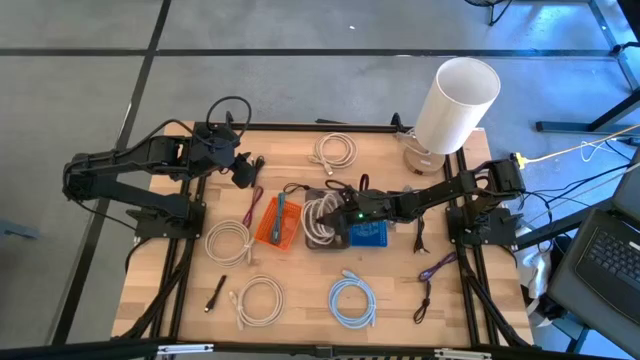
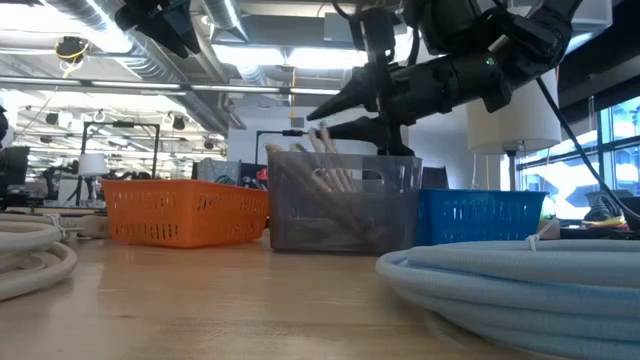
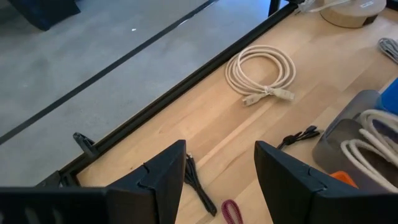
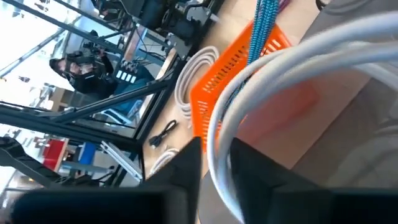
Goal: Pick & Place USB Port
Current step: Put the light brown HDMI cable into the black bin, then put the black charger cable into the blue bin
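Spanning a concrete floor (image 1: 300, 25), wooden table (image 1: 390, 310) — 3 bins (image 1: 322, 222)

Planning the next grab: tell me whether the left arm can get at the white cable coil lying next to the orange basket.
Probably yes. The left gripper hangs open above bare table, and the white cable coil lies uncovered beside the orange basket, with nothing between.

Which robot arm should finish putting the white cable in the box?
The right one, probably. The right gripper is over the clear bin and is letting go of the white cable, while the left gripper hangs open and apart.
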You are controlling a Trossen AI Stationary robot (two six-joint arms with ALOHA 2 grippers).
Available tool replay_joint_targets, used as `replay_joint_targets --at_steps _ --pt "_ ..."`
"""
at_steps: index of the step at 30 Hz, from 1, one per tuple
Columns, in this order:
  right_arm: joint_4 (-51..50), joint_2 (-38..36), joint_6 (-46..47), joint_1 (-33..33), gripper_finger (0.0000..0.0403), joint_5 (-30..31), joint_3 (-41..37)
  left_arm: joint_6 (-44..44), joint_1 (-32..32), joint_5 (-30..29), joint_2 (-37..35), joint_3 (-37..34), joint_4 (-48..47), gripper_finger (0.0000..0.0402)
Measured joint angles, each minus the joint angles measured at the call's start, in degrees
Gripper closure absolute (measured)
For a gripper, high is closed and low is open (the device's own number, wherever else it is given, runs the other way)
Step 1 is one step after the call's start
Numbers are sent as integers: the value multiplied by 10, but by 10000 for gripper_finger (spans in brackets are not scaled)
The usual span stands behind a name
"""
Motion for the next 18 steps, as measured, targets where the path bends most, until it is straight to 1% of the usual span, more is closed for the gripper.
replay_joint_targets --at_steps 5,8,10,14,18 --pt "10 0 16 0 224 -13 0 0 0 0 0 0 0 217" --pt "42 0 20 0 194 -14 0 9 0 0 0 0 0 217" --pt "77 0 20 0 185 -14 0 14 0 0 0 0 -1 217" --pt "152 -6 17 0 181 -13 0 15 0 0 0 0 -1 217" --pt "221 -36 -22 0 180 -14 2 15 0 1 0 0 -2 217"
